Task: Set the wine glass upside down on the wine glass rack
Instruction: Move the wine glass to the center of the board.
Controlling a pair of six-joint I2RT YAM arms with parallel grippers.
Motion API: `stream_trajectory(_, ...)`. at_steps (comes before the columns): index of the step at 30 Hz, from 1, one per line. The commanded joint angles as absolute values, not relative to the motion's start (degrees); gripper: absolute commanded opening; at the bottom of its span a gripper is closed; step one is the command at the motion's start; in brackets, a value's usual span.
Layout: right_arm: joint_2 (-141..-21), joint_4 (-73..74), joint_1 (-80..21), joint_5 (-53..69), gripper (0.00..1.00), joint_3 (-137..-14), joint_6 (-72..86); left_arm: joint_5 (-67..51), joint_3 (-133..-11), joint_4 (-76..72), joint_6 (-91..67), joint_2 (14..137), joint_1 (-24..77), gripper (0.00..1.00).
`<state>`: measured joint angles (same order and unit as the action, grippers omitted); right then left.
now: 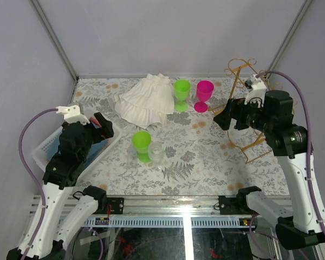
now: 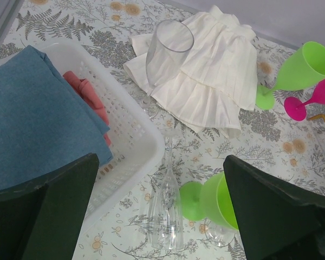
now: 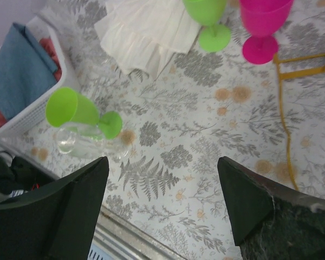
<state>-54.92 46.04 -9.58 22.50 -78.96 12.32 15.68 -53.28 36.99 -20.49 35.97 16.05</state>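
Sitting beside the nearer green goblet [image 1: 142,145], perhaps touching: the wine glass [image 1: 156,152].

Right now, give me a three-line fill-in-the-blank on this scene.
The glass standing right beside the pink glass is coloured ____.
The blue cloth lies inside the white ____.
In the top view, the wine glass rack stands far to the ____.
Missing words: green; basket; right.

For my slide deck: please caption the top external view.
Floral table with green glasses, a pink glass, a clear glass, a white cloth, a white basket and the gold rack.
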Motion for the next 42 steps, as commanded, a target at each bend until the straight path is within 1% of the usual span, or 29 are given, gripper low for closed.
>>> stream_trajectory(1,-55.7,41.8,-19.0,14.8,0.89,-77.6,14.8,16.8,-54.7,35.8,-20.8,37.0,15.7,1.0)
stream_trajectory(5,-58.7,37.4,-30.4,3.6,0.92,-74.3,17.6,17.9,-56.0,38.3,-21.3,38.0,15.7,1.0)
stream_trajectory(8,-60.6,31.7,-35.1,-2.4,0.96,-70.0,19.3,19.0,-55.5,39.9,-22.6,38.1,15.7,1.0)
stream_trajectory(10,-61.7,26.0,-37.0,-5.9,1.0,-66.5,20.0,18.2,-54.6,40.0,-22.6,37.7,15.7,1.0)
stream_trajectory(15,-63.9,9.7,-37.7,-14.0,1.0,-56.7,20.7,19.1,-52.5,39.8,-22.2,37.1,15.7,1.0)
stream_trajectory(18,-66.3,1.2,-37.7,-20.3,0.99,-52.8,19.7,18.8,-52.2,39.7,-21.9,36.7,15.7,1.0)
stream_trajectory(21,-70.7,-4.2,-37.7,-24.6,1.0,-51.9,17.7,18.5,-51.9,39.5,-21.6,36.1,15.7,1.0)
stream_trajectory(23,-74.6,-5.1,-37.7,-26.8,0.99,-53.1,16.6,18.9,-51.7,39.4,-21.5,35.7,15.7,1.0)
stream_trajectory(25,-78.0,-6.4,-37.7,-31.8,1.0,-53.7,16.6,19.3,-51.6,39.3,-21.6,35.5,15.7,1.0)
stream_trajectory(28,-82.9,-11.6,-37.5,-35.6,0.99,-53.6,14.1,19.9,-51.4,39.3,-21.6,35.2,15.7,1.0)
stream_trajectory(31,-86.4,-14.2,-35.7,-35.2,1.0,-55.0,13.6,19.8,-51.3,39.2,-21.6,35.1,15.7,1.0)
stream_trajectory(38,-91.9,-19.3,-29.0,-29.3,0.99,-56.6,14.0,19.0,-51.2,38.9,-21.3,35.4,15.7,1.0)
stream_trajectory(42,-94.9,-22.0,-26.9,-25.6,0.99,-58.1,13.0,18.8,-51.2,38.8,-21.2,35.7,15.7,1.0)
